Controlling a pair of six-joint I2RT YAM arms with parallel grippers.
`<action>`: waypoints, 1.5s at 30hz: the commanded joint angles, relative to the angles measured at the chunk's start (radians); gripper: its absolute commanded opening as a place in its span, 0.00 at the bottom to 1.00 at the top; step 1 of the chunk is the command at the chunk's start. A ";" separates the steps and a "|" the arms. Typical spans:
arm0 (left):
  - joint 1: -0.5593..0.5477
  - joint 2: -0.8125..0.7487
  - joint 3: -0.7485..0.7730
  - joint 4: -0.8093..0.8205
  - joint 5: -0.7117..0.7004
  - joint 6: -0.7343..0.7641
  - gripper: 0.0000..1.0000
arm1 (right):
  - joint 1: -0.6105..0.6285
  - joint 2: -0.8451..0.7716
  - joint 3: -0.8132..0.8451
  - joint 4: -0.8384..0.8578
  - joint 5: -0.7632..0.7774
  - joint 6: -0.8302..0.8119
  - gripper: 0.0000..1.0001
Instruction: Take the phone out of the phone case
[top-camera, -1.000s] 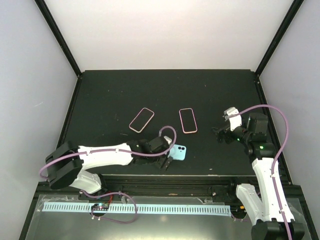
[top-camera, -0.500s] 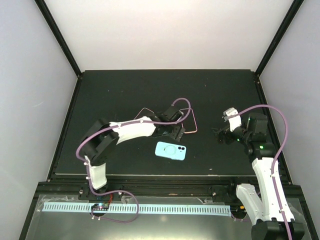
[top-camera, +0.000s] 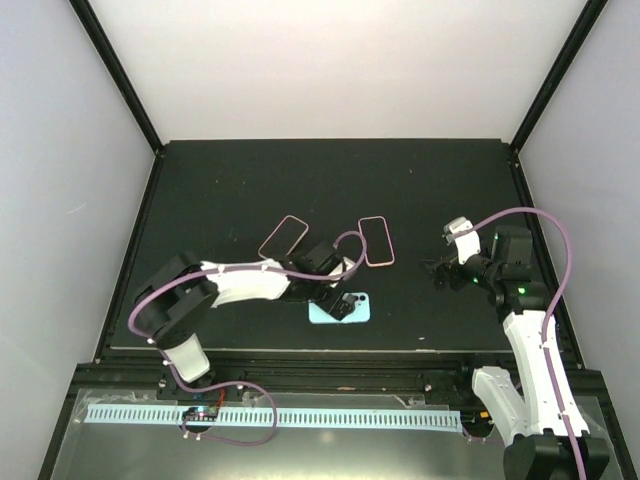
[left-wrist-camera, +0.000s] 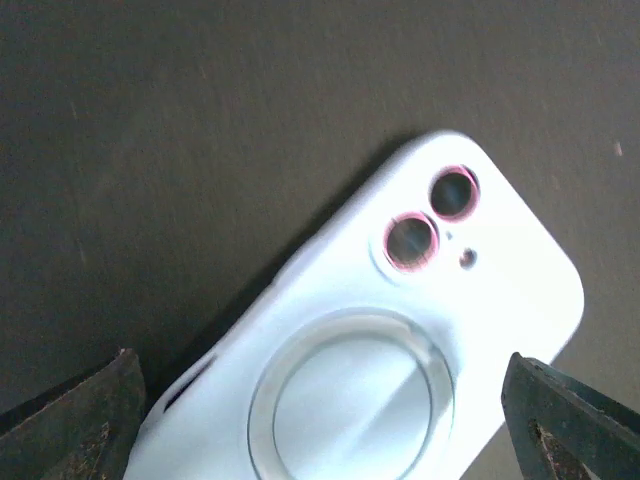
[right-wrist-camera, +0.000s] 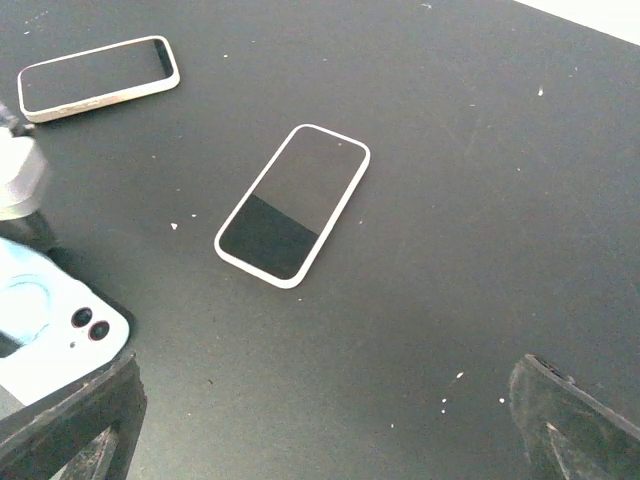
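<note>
– Left gripper: how is it found?

– Its jaws are spread wide and nothing is held. In the wrist view the phone case is seen between the two fingertips; whether it is touched cannot be told. Half a second ago this gripper was placed higher in the frame, beside the right pink-rimmed phone. It has since been brought down to the lower centre, over the case.

– What is met from left to right?

– Left of centre, the left pink-rimmed phone is laid screen up on the black table, unmoved. At lower centre the light blue case is laid back up. Pink-ringed lenses are seen through its cut-out, so the phone is still enclosed. Its place has hardly been altered since the earlier frame. Just right of centre, the right pink-rimmed phone is now fully uncovered, where part of it was hidden by the arm before. At the right of the frame, the right gripper is held above the table, jaws fully parted and nothing gripped, its pose unchanged.
</note>
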 joint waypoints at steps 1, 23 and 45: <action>-0.054 -0.120 -0.162 -0.002 0.097 -0.091 0.99 | 0.008 0.007 -0.005 0.002 -0.014 -0.012 1.00; -0.246 0.051 0.078 -0.360 -0.289 -0.045 0.99 | 0.007 0.022 -0.007 0.002 -0.008 -0.014 1.00; -0.246 0.127 0.134 -0.380 -0.226 -0.025 0.73 | 0.008 0.025 -0.005 0.002 -0.004 -0.015 1.00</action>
